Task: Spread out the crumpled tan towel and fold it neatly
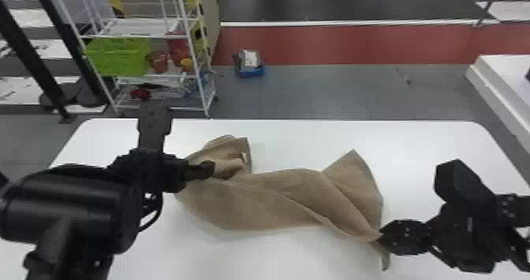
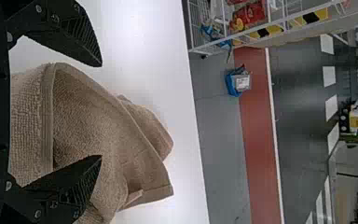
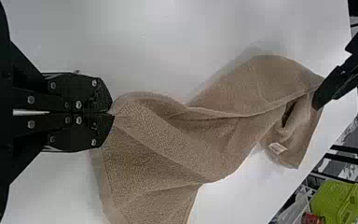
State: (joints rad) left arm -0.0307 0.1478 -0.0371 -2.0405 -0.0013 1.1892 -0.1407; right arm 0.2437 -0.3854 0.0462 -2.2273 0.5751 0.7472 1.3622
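Pinching one end of the tan towel [image 1: 252, 208], the right gripper [image 3: 112, 113] is keeping its two fingers pressed together. The left gripper [image 2: 101, 111] is moving and closing over the bunched other end, gripping nothing. The cloth is lying twisted across the white table [image 1: 299, 141], between the arms. Spreading it well is probably calling for the left fingers to be catching a single outer edge, not the folded layers, before both arms are drawing gently apart, keeping low.
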